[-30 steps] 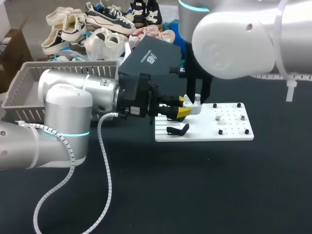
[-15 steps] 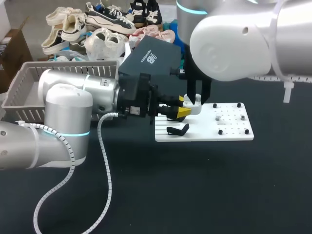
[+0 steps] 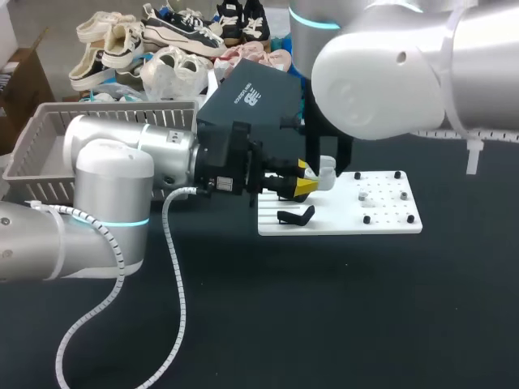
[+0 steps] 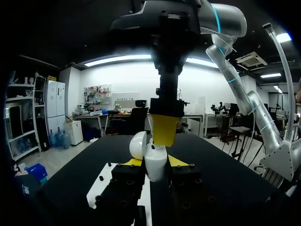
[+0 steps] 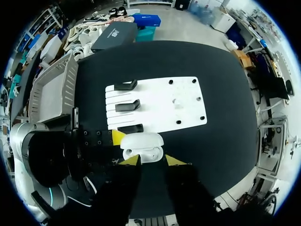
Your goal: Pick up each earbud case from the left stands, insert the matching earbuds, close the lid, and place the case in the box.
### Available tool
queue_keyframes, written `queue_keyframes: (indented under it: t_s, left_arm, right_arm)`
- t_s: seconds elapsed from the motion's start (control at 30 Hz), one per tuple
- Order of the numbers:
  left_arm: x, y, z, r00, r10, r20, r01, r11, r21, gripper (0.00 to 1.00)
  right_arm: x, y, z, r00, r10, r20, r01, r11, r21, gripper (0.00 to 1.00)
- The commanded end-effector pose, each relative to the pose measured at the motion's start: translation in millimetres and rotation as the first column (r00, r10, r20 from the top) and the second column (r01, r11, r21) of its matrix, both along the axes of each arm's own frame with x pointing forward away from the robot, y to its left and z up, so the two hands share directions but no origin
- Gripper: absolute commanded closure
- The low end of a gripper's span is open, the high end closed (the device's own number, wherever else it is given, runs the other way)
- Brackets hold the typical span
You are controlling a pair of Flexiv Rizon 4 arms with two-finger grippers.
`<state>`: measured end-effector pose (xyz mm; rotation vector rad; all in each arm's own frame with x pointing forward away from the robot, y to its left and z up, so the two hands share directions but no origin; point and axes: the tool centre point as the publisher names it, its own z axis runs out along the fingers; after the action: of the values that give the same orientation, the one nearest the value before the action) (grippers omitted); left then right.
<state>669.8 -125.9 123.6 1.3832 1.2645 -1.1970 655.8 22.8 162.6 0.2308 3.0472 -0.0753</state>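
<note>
A white earbud case point(image 4: 155, 162) with its lid point(image 4: 138, 145) swung open sits between the yellow tips of my left gripper point(image 4: 154, 165), which is shut on it. In the head view this gripper point(image 3: 297, 185) holds the case over the back edge of the white board point(image 3: 381, 219). My right gripper point(image 5: 151, 161) hangs straight above the open case point(image 5: 141, 147), its yellow tips apart with nothing seen between them. In the left wrist view it point(image 4: 164, 129) comes down just over the case. A small pale earbud point(image 5: 178, 101) lies on the board.
Black stands point(image 5: 128, 105) line the board's left side, and black pegs dot its right side. A grey basket point(image 3: 49, 150) stands at the far left. A dark box point(image 3: 251, 97) and several shoes lie behind the board.
My right arm has come down slightly above the case. The left arm and the case have stayed where they were.
</note>
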Motion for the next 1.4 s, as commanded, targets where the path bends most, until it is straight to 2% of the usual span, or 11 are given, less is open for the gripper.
queue_keyframes:
  t_s: [0.03,0.17,0.27,0.43,0.57,0.77,0.9,0.97,1.17,1.4]
  left_arm:
    - [1.6,-1,-0.6,1.000,-0.003,-0.001,0.003,1.000,0.000,1.00]
    - [1.6,-1,-0.6,1.000,-0.003,-0.001,0.003,1.000,0.000,1.00]
    - [1.6,-1,-0.6,1.000,-0.003,-0.001,0.003,1.000,0.000,1.00]
    - [1.6,-1,-0.6,1.000,-0.003,-0.001,0.003,1.000,0.000,1.00]
    - [1.6,-1,-0.6,1.000,-0.003,-0.001,0.003,1.000,0.000,1.00]
    - [1.6,-1,-0.6,1.000,-0.003,-0.001,0.003,1.000,0.000,1.00]
    - [1.6,-1,-0.6,1.000,-0.003,-0.001,0.003,1.000,0.000,1.00]
    - [1.6,-1,-0.6,1.000,-0.003,-0.001,0.003,1.000,0.000,1.00]
    - [1.6,-1,-0.6,1.000,-0.003,-0.001,0.003,1.000,0.000,1.00]
    - [-0.3,6,-2.9,1.000,-0.003,-0.004,0.003,1.000,0.006,1.00]
  right_arm:
    - [0.1,0,0,1.000,-0.003,0.001,0.003,1.000,0.000,0.67]
    - [-1.7,-4,8,0.999,-0.012,0.034,0.011,1.000,0.028,0.66]
    - [-5.4,-10,16,0.993,0.022,0.114,-0.030,0.997,0.067,0.64]
    - [-9.0,-31,21,0.977,0.045,0.209,-0.067,0.992,0.102,0.59]
    - [-6.1,-50,15,0.960,0.014,0.281,-0.034,0.997,0.068,0.52]
    - [0.8,-77,4,0.953,-0.085,0.291,0.053,0.992,0.115,0.52]
    - [3.2,-85,0,0.950,-0.106,0.293,0.074,0.990,0.118,0.50]
    - [5.2,-89,-3,0.949,-0.117,0.291,0.084,0.989,0.124,0.45]
    - [14.7,-93,-20,0.956,-0.120,0.267,0.086,0.987,0.137,0.39]
    - [31.7,-91,-37,0.963,-0.126,0.240,0.084,0.981,0.177,0.44]
